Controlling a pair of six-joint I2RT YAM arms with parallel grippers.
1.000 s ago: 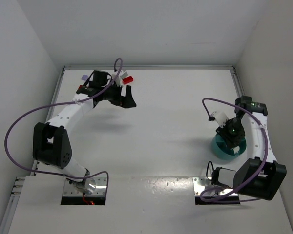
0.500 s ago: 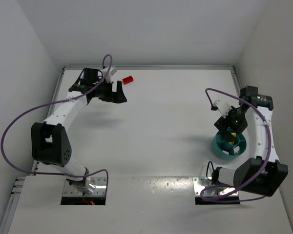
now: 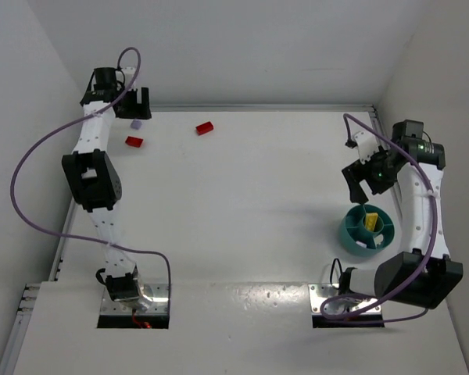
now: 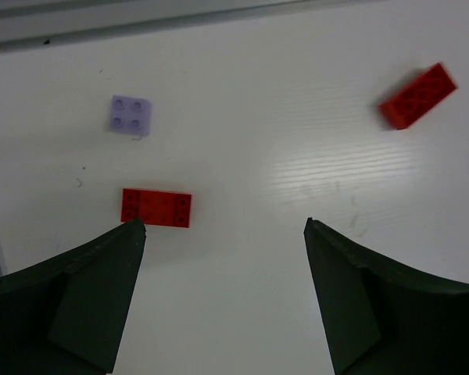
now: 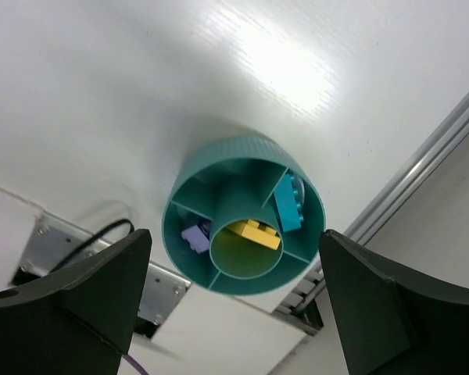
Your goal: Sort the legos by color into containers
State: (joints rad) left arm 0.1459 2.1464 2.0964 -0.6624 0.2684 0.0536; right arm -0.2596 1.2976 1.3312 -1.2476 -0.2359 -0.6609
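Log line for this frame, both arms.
left gripper open, empty, near red brick | right gripper open, empty, above teal dish | dish holds yellow brick, cyan brick | second red brick unsorted

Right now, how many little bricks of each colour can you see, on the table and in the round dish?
Red bricks, on the table: 2
Pale purple bricks, one on the table, one in the teal dish: 2
Yellow brick, in the dish: 1
Blue brick, in the dish: 1
Total: 6
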